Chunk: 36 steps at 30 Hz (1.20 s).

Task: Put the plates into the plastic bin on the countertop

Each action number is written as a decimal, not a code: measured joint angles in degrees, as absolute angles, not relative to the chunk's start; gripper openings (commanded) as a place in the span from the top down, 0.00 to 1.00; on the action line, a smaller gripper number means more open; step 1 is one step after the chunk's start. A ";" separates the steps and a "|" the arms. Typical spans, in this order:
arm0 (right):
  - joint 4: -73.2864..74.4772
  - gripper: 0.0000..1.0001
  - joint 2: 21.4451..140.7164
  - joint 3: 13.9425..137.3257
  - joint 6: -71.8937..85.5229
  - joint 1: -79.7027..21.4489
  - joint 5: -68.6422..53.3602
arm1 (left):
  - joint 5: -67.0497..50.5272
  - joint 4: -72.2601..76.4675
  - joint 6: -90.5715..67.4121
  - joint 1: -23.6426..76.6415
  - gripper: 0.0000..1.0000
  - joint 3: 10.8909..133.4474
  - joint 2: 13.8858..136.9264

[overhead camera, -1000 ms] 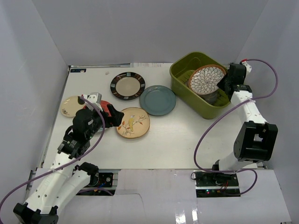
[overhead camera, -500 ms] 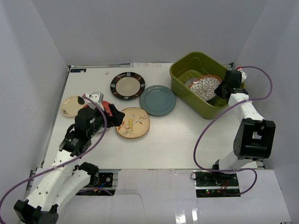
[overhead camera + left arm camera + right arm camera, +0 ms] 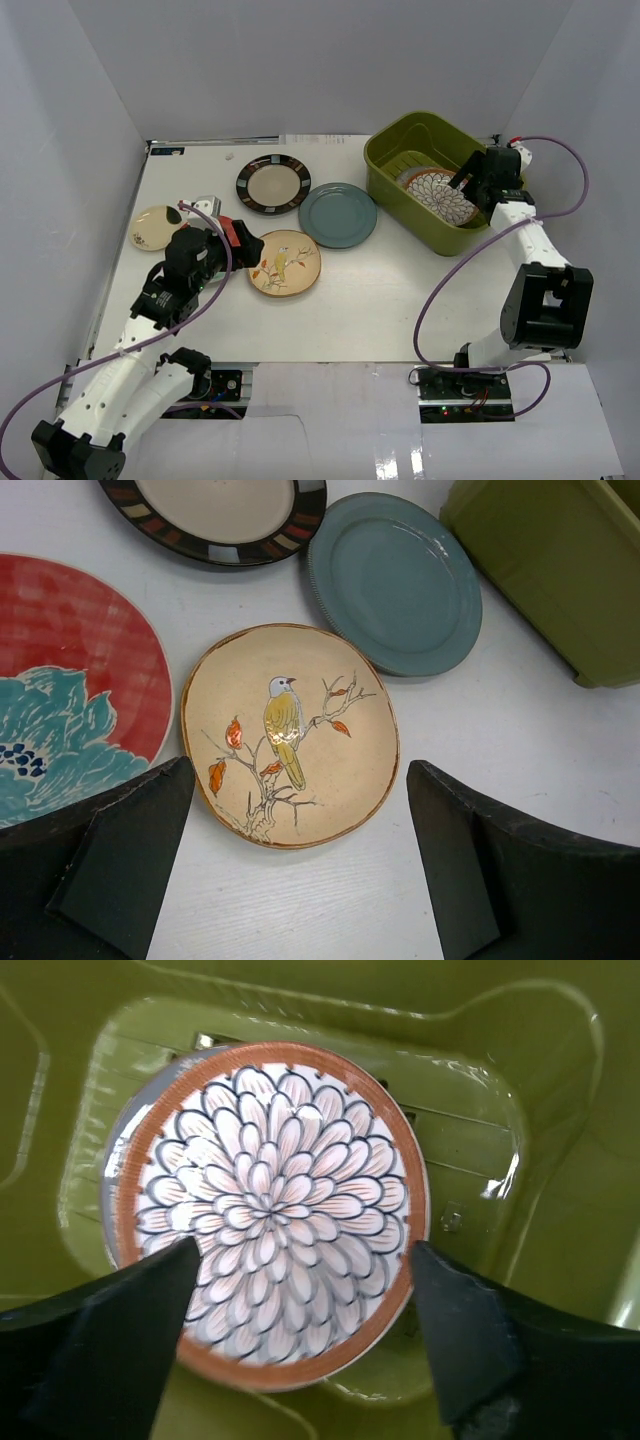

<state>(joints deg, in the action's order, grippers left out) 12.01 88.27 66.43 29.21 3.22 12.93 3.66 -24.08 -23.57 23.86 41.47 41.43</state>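
Note:
The brown-white petal plate (image 3: 265, 1210) (image 3: 440, 194) lies flat on the floor of the olive plastic bin (image 3: 398, 190) (image 3: 500, 1050). A grey rim shows under its left edge. My right gripper (image 3: 468, 186) (image 3: 300, 1310) hangs open just above the plate, fingers on either side and off it. On the white countertop (image 3: 380, 290) lie the striped-rim plate (image 3: 272, 184), the teal plate (image 3: 338, 215), the tan bird plate (image 3: 285, 263) (image 3: 290, 735), a small cream plate (image 3: 155, 227) and a red-teal floral plate (image 3: 70, 680). My left gripper (image 3: 240, 248) (image 3: 300, 860) is open above the left edge of the tan bird plate.
The bin stands at the back right of the countertop, close to the right wall. White walls close in the left, back and right sides. The right arm's purple cable (image 3: 440, 290) loops over the counter in front of the bin.
My right gripper has opened and let go of the petal plate, which went from tilted upright to lying flat in the bin. The left arm has shifted slightly.

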 measured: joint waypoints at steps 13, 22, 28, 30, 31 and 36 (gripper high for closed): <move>6.33 0.08 60.95 56.73 28.51 -15.09 13.21 | 10.76 -25.32 -24.49 22.79 0.02 41.50 40.16; -8.67 0.20 71.55 35.86 42.04 -43.27 12.12 | 11.75 -25.30 -24.49 21.80 0.02 41.50 40.97; -19.75 0.28 86.08 36.10 47.99 -48.66 11.05 | 12.08 -25.28 -24.51 21.78 0.02 41.50 40.77; -22.31 0.32 90.96 37.08 49.89 -48.66 10.52 | 12.03 -25.28 -24.51 21.74 0.02 41.50 40.80; -23.27 0.34 93.08 37.63 50.70 -48.69 10.31 | 12.03 -25.26 -24.49 21.74 0.02 41.50 40.80; -29.08 0.44 99.39 40.64 54.48 -48.77 9.21 | 11.73 -25.26 -24.49 21.69 0.02 41.50 40.82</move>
